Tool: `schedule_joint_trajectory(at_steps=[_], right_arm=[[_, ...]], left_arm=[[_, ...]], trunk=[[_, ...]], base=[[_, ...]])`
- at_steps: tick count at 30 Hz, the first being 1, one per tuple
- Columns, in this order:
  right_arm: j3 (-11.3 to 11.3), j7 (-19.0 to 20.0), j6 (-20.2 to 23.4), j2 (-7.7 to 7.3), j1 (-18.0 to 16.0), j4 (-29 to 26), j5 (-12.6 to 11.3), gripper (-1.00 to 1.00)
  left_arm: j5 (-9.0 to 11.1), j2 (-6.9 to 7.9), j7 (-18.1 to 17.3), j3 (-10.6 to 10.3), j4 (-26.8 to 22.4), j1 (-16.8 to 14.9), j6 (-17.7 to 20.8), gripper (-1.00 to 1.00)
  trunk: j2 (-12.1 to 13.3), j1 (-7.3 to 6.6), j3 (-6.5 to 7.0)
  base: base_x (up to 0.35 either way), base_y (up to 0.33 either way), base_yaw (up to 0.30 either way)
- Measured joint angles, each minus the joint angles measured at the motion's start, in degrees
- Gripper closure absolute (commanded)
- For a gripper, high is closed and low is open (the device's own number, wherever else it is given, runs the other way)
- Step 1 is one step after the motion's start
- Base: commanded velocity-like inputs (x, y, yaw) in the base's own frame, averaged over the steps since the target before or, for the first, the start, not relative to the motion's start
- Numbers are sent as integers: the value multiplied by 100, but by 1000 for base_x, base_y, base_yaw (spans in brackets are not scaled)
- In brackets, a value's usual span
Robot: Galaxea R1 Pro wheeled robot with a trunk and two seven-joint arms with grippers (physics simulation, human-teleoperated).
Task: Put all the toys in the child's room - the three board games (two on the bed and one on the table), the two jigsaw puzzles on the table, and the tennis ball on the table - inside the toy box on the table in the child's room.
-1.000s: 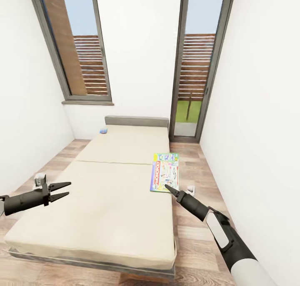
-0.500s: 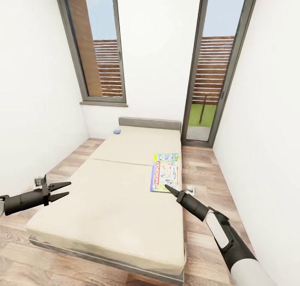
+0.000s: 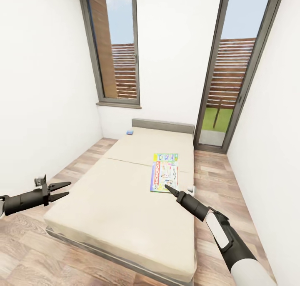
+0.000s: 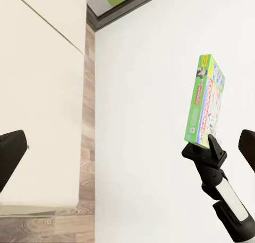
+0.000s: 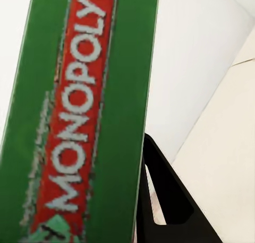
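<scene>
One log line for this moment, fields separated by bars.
right gripper: shut on game | left gripper: open | bed: ahead

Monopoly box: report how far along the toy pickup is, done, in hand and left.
Done: nothing shows as packed; the toy box is not in these views. In hand: the right gripper is shut on the Monopoly box, held clear of the bed as the left wrist view shows. The left gripper is open and holds nothing. Left: carrying this game to the toy box, then the other toys.

Board game (image 3: 165, 172) in right hand (image 3: 168, 189), above bed (image 3: 121, 194)
</scene>
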Motion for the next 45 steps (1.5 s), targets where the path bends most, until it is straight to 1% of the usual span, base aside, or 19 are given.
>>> schedule_joint_trajectory(at_steps=[11, 20, 37, 45], right_arm=[[-1, -8, -4, 8, 0, 20, -3, 100], [-1, -11, -105, 9, -1, 25, -14, 100], [2, -14, -112, 15, -2, 25, -4, 100], [5, -17, -110, 18, -2, 25, -9, 100]], left_arm=[[-1, 0, 1, -3, 0, 1, 0, -100], [-1, 0, 4, -4, 0, 0, 0, -100], [-1, 0, 1, -2, 0, 2, 0, -100], [0, 0, 1, -7, 0, -1, 0, -100]], trunk=[[0, 0, 71], [0, 0, 129], [0, 0, 238], [320, -176, 433]], base=[[0, 0, 216], [-19, 0, 216], [-3, 0, 216], [0, 0, 216]])
